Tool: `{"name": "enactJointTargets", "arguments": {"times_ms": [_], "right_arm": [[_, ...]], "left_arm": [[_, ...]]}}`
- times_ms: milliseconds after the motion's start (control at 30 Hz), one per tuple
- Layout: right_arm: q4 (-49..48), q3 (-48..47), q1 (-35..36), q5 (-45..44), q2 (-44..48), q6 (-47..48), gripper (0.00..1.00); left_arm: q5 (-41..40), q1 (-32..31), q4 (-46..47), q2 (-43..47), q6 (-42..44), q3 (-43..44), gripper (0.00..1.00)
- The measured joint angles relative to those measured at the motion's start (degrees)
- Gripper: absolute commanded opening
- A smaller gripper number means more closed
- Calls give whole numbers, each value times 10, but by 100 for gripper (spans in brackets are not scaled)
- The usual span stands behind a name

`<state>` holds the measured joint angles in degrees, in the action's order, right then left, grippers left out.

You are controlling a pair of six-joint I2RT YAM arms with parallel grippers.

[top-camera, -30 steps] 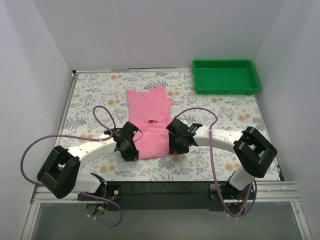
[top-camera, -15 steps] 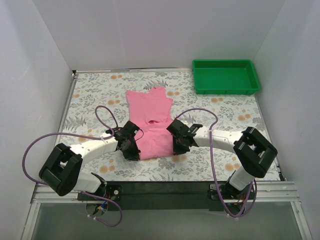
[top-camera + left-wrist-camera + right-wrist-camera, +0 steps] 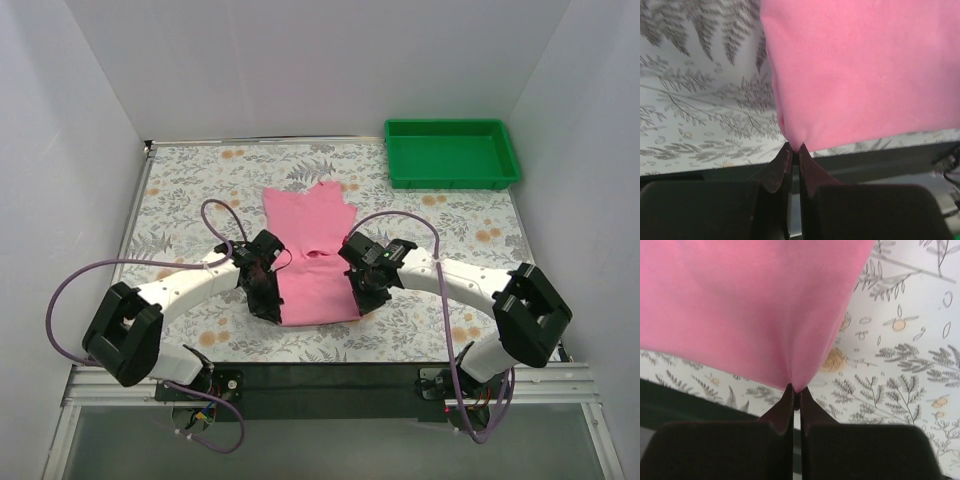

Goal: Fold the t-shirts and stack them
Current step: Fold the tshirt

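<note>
Since the left pincer (image 3: 794,150) and the right pincer (image 3: 796,392) slid a little to the right after the picture before, the pink t-shirt (image 3: 312,255) has gone with them, and its near edge looks wider on the flowery desk (image 3: 180,200). Each pincer is clamped tight on a near corner of the shirt, the left one on the left corner and the right one on the right. The green tray (image 3: 452,152) stays at the back right.

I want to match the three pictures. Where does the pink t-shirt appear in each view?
Top external: pink t-shirt near the picture's centre.
Left wrist: pink t-shirt upper right, corner in the left claw.
Right wrist: pink t-shirt upper left, corner in the right claw.
Shared landmark: the floral table cover.
</note>
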<state>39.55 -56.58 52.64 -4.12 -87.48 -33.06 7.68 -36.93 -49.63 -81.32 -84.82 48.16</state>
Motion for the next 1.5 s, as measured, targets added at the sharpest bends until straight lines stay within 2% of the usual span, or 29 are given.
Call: {"name": "enactJointTargets", "arguments": {"times_ms": [233, 367, 467, 567, 700, 933, 1167, 1500], "right_arm": [[83, 2, 0, 100, 61, 32, 1], [140, -7, 2, 145, 86, 50, 1], [197, -54, 1, 159, 69, 74, 1], [250, -128, -8, 159, 37, 105, 1], [292, -229, -55, 154, -6, 143, 1], [323, -353, -128, 151, -84, 194, 1], [335, -447, -149, 161, -169, 228, 1], [343, -563, -183, 172, -244, 250, 1]], "left_arm": [[100, -13, -70, 97, 4, -48, 0], [144, -17, -118, 143, 4, -43, 0], [156, -17, -153, 140, 4, -19, 0], [146, -17, -185, 127, 2, 31, 0], [107, -3, -206, 101, 2, 104, 0], [34, 61, -197, 29, 12, 191, 0], [3, 114, -154, -1, 22, 217, 0], [-22, 138, -85, -59, 28, 233, 0]]}}
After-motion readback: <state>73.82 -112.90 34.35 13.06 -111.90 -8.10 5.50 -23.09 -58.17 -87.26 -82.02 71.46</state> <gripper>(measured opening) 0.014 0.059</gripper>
